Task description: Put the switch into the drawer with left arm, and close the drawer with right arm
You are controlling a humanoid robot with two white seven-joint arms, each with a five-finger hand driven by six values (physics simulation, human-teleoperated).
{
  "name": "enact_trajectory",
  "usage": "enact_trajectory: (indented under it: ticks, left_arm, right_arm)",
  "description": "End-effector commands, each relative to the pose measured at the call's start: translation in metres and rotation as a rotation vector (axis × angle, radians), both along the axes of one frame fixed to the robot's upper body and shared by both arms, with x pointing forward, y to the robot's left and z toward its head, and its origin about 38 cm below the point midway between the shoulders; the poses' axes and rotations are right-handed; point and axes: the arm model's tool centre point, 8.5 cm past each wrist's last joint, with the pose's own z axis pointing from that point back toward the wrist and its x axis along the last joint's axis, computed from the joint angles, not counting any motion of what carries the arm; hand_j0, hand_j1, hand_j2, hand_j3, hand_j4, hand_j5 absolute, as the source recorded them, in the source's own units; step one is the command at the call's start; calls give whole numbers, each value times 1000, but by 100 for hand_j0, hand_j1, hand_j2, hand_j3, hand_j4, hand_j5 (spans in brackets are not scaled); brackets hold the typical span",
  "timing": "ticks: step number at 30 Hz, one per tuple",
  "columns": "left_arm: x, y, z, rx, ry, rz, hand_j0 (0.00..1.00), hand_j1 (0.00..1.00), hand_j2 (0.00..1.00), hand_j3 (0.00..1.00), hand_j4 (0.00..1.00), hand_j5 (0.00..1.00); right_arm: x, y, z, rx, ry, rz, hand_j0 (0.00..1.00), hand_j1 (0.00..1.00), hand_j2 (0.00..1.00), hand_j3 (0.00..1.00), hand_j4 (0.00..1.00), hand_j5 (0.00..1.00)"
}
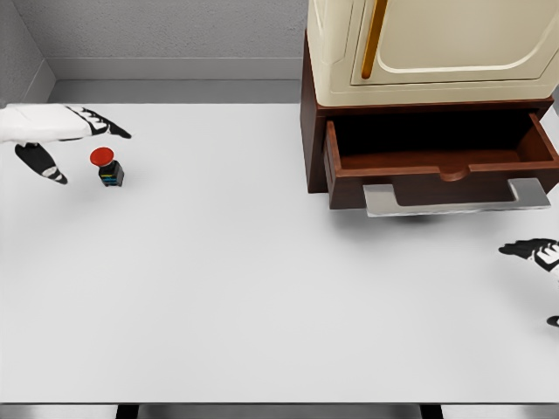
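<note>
The switch, a small dark block topped with a red button, stands on the white table at the far left. My left hand hovers just left of it, fingers spread and holding nothing; the thumb hangs below, the fingertips reach over the switch. The brown drawer is pulled out of the cabinet at the upper right, with a grey handle on its front and nothing visible inside. My right hand shows at the right edge, below the drawer, fingers relaxed.
A cream cabinet with an orange door handle sits on top of the brown drawer unit. A grey wall runs behind the table. The table's front edge lies near the bottom of the picture.
</note>
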Motion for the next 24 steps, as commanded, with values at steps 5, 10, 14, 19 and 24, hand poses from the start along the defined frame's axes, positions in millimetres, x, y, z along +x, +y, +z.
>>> enact_trajectory:
  ticks: [5,10,14,19,24]
  left_arm:
    - [7,-20,-12,18,3,-31,98,98,98,98,98,98]
    - [10,-27,-17,32,4,-41,95,95,95,95,95,95]
    - [17,-28,-25,34,13,-22,95,95,95,95,95,95]
    - [20,-30,-31,98,3,-26,86,86,86,86,86,86]
    - [21,-23,-28,96,-1,-4,85,85,85,85,85,85]
  right_arm:
    - [0,-11,16,14,-47,-36,78,78,78,78,78,78]
    - [1,-22,33,-13,-90,-58,77,77,77,77,77,77]
    - [7,-21,43,-34,-104,-41,69,69,69,69,69,69]
    - [16,-19,52,-39,-135,-27,65,65,65,65,65,65]
    - [26,-5,47,-24,-126,18,65,65,65,65,65,65]
